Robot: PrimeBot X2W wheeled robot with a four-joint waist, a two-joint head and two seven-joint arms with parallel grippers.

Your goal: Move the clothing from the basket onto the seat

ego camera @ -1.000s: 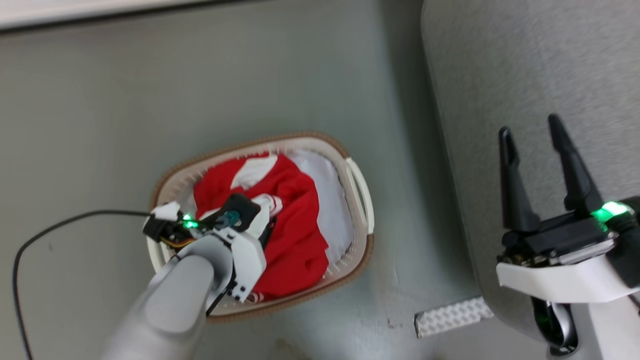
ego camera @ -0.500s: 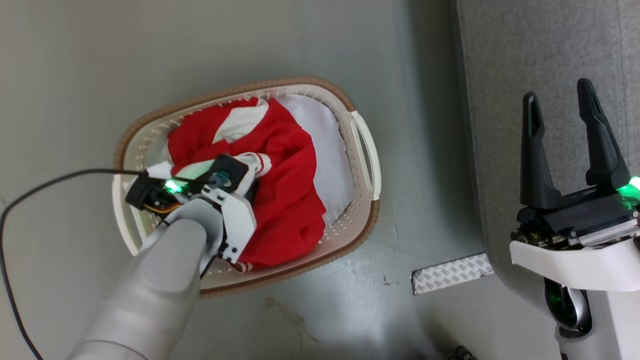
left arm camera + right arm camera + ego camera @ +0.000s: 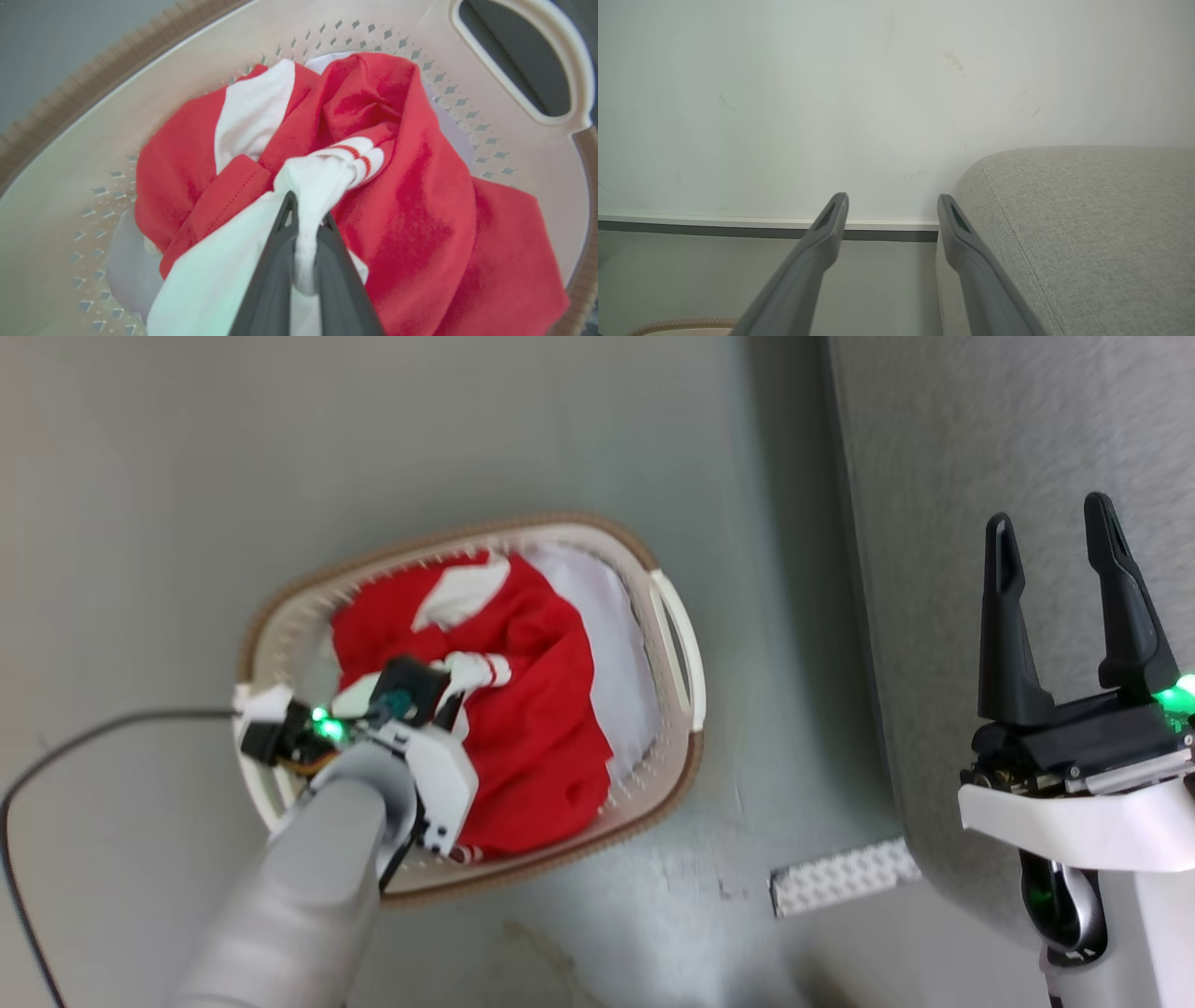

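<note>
The clothing (image 3: 537, 728) is down in the basket (image 3: 560, 523), a crumpled bright red heap with a white panel showing at the far side and a red-and-white striped cuff poking up near the middle. It fills the basket's left and centre, and a pale lining (image 3: 621, 644) lies bare along the right-hand side. From the left wrist view the same red folds (image 3: 411, 196) bunch against the perforated cream wall (image 3: 187, 65), with one side handle at the far right.

And there's the left gripper (image 3: 306, 219), right in among it: jaws drawn narrow, pinching a fold of white fabric just beside the striped cuff, and the cloth is gathered up between the two dark fingers. The pale forearm comes in from the near left over the basket's near rim.

The basket stands on the grey-green floor (image 3: 280, 448), just left of the seat (image 3: 980, 429) and apart from it. A dark cable (image 3: 93, 737) curls across the floor on the left, and a white textured strip (image 3: 840, 889) lies at the seat's near corner.

Over on the right, the right gripper (image 3: 1049, 509) hangs above the seat with jaws spread and nothing between them; its own camera looks past the fingers (image 3: 822, 242) at a pale wall (image 3: 831, 93), a skirting board (image 3: 714, 223) and the seat's rounded, seamed edge (image 3: 1087, 210)
</note>
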